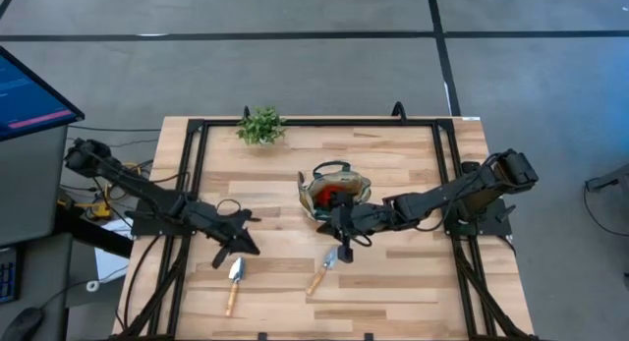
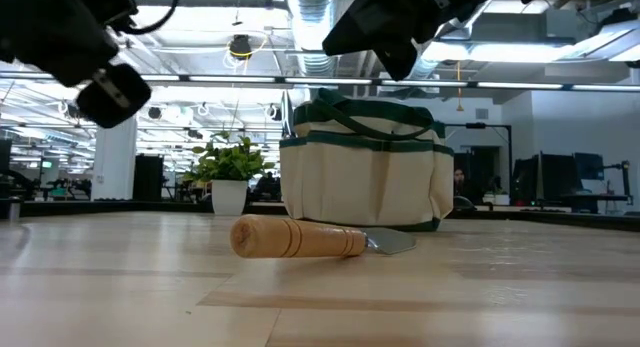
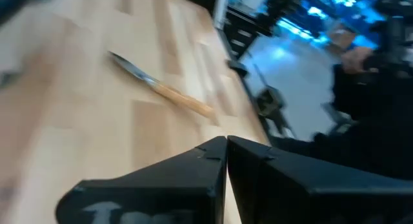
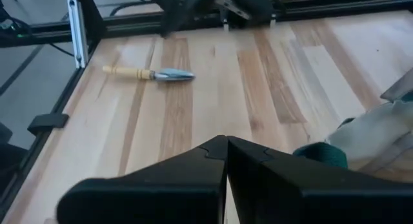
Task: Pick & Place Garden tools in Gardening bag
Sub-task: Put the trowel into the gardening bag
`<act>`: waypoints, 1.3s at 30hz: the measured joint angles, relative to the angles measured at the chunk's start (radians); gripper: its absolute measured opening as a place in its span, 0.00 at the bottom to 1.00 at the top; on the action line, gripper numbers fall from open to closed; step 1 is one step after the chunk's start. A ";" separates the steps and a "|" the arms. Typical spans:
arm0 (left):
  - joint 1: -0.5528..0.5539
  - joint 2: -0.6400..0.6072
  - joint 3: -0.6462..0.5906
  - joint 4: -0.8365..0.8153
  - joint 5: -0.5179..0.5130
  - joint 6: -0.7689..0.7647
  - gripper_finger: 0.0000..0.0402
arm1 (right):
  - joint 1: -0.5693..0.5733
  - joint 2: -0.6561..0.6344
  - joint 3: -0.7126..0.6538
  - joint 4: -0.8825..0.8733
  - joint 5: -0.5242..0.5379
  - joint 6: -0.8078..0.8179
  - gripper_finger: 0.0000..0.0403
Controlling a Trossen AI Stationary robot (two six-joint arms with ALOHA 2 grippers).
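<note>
Wooden-handled trowel (image 2: 300, 238) lies flat on the worktop (image 1: 393, 282) in front of the bag (image 1: 334, 192); another trowel (image 1: 234, 280) sits near the left gripper (image 1: 239, 245). Both grippers' jaws are clenched, empty; the right gripper (image 1: 344, 251) hovers beside the bag. Tools look light and stiff, so grab the handle.

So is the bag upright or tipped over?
Upright: the bag stands on its base in the low view, mouth up, with a red tool inside.
</note>
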 joint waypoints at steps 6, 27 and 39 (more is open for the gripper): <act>-0.111 0.001 0.000 0.001 -0.039 -0.118 0.00 | 0.002 0.000 0.000 -0.004 0.000 0.011 0.00; -0.512 0.293 0.108 0.000 -0.399 -0.384 0.00 | 0.106 0.003 0.000 0.006 0.061 0.089 0.00; -0.605 0.442 0.108 -0.054 -0.347 -0.718 0.00 | 0.111 0.003 0.000 0.051 0.097 0.081 0.00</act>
